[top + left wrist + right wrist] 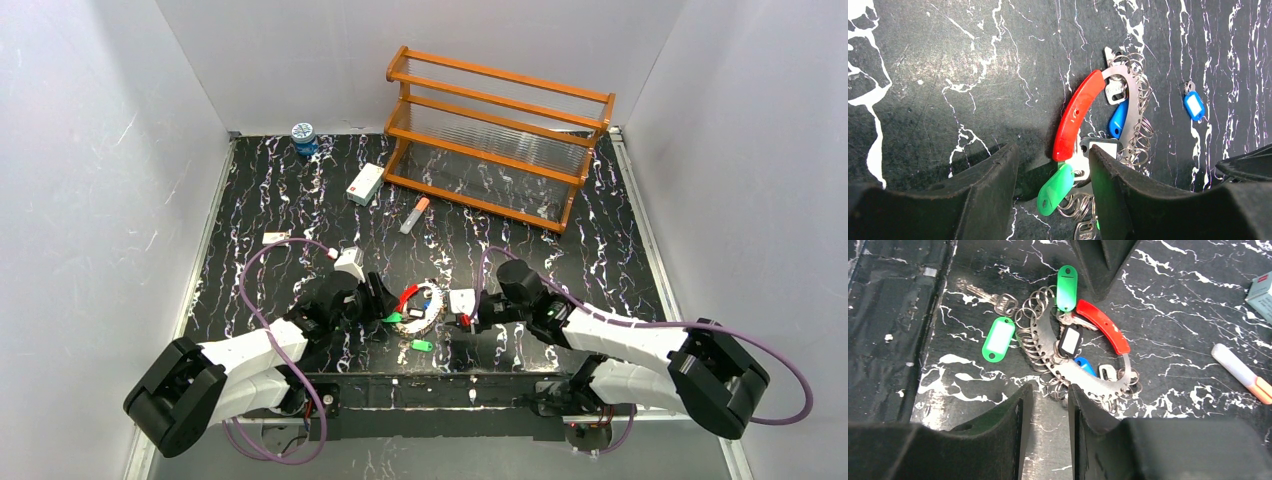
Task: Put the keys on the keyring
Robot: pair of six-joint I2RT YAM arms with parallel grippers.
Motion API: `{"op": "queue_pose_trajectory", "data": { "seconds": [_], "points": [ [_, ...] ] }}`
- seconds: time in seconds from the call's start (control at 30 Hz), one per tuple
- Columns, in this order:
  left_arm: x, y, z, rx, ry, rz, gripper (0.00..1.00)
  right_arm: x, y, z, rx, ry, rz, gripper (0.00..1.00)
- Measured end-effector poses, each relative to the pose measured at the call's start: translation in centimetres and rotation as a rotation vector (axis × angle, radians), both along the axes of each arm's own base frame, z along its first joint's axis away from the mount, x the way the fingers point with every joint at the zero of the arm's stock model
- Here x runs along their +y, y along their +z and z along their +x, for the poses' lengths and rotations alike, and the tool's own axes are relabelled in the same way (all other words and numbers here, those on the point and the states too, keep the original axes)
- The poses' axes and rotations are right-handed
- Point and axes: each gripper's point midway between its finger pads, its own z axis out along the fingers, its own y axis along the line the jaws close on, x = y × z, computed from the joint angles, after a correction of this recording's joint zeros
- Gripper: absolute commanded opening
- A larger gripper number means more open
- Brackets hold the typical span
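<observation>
Keyring [421, 303] lies flat on the table [300, 200] in the top view, right between your two tools. The left gripper [385, 303] is just beside its red end and the right gripper [460, 312] just beside its silver side. A loose green key [422, 345] lies near it, towards the arm bases, unattached. With both arms crowding one small thing, a push from either side could slide the keyring under the other's fingers.

From the left wrist, the left gripper [1053, 195] stands with its jaws apart. They straddle the lower tip of the red arc [1075, 120] and a green-tagged key [1055, 189], and neither finger visibly presses on them. If you close now, you may pinch the tag rather than the arc, and the keyring would swing on it. A blue-tagged key [1194, 105] lies apart to the right.

From the right wrist, the right gripper [1045, 422] shows a narrow gap between its fingers, with nothing clamped in it. The small rings [1050, 382] on the silver plate sit just beyond the tips. They overlap loosely, so you could catch several at once or nudge them away. The loose green key [998, 339] sits left of the keyring, well outside the jaws.
</observation>
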Motion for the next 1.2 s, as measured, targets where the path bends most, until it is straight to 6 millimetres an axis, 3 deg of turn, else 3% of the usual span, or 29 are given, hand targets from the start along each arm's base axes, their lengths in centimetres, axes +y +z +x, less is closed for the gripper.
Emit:
{"op": "queue_pose_trajectory", "data": {
  "seconds": [0.23,0.47,0.97,1.2],
  "points": [
    [-0.1,0.0,-0.1,0.023,0.02,-0.023,0.48,0.3,-0.7,-1.1,0.017,0.023,-0.018,0.39],
    [-0.1,-0.6,-0.5,0.048,0.036,-0.053,0.48,-0.2,-2.7,-1.8,-0.07,0.047,-0.076,0.39],
    [-0.6,-0.6,-0.4,0.051,0.032,-0.071,0.48,-0.2,-6.4,-1.0,-0.385,0.104,-0.262,0.41],
    [-0.6,-0.6,-0.4,0.051,0.031,-0.072,0.48,0.6,-6.3,-0.2,-0.497,0.126,-0.269,0.41]
  ]
}}
